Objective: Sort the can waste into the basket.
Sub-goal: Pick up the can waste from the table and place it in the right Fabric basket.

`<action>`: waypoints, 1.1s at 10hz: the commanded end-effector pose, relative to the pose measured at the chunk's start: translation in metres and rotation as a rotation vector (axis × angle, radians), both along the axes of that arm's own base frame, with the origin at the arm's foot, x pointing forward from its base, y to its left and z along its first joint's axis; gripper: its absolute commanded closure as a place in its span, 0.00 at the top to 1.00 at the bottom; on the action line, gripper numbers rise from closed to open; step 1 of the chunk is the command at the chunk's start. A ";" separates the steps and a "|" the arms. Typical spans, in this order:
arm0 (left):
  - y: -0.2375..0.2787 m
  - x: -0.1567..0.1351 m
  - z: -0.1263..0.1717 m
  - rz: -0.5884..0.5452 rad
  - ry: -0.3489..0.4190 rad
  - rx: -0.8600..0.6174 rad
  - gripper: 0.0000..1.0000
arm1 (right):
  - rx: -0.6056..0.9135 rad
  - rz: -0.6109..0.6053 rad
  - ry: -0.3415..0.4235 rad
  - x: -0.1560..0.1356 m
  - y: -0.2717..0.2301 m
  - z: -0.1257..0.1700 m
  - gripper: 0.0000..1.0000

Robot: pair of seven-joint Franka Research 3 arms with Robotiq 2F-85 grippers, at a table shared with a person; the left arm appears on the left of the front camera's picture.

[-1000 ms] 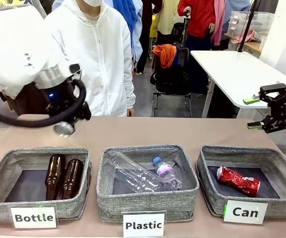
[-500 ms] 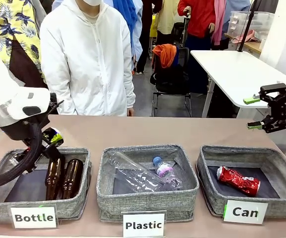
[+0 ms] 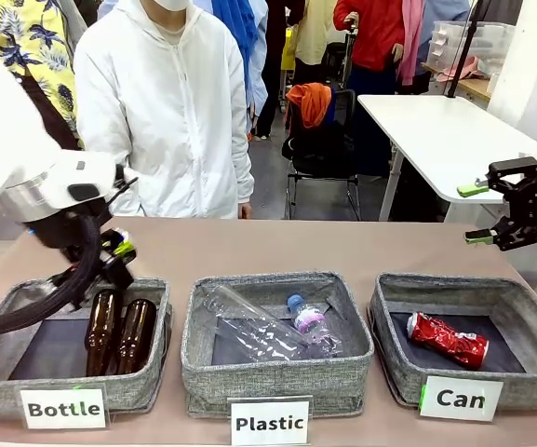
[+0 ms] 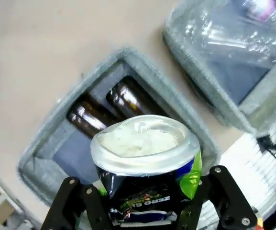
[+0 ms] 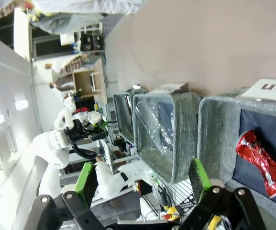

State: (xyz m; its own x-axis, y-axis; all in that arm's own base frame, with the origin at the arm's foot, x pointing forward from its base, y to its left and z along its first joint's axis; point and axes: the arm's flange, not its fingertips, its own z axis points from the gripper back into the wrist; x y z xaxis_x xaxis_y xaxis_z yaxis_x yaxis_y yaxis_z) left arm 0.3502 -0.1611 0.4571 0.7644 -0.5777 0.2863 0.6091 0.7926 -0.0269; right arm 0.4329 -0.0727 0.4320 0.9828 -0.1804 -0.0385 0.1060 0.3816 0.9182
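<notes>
Holding black drink can with silver top (image 4: 145, 165), left gripper (image 3: 110, 253) clamped, above grey "Bottle" bin (image 3: 26, 298); early release missorts. Right gripper (image 3: 491, 209) apart, idle; grey woven "Can" basket (image 3: 519, 296) far across bench (image 3: 277, 247).

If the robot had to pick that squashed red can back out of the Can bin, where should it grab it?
Probably across its pinched middle, coming straight down from above. The red can lies flat and slanted on the dark floor of the basket, ends flaring wider than its crushed waist, and the walls block any sideways approach. The open right gripper hovers nearest.
</notes>
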 end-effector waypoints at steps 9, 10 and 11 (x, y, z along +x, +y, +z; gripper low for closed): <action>-0.518 0.072 -0.014 -0.587 -0.235 -0.157 0.00 | -0.012 -0.274 -0.034 -0.215 -0.175 0.034 1.00; -0.548 0.049 -0.032 -0.629 -0.236 -0.157 0.00 | 0.042 -0.288 -0.057 -0.221 -0.182 0.028 1.00; -0.566 0.034 -0.042 -0.640 -0.267 -0.159 0.00 | 0.089 -0.326 -0.088 -0.222 -0.189 0.023 1.00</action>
State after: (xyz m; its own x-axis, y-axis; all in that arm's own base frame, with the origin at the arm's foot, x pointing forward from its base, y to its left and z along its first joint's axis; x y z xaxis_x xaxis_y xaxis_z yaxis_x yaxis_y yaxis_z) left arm 0.3635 -0.6997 0.3943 0.2010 -0.8269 0.5251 0.9618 0.2684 0.0545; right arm 0.2059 -0.2600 0.4606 0.8829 -0.4690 -0.0224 0.1840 0.3018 0.9354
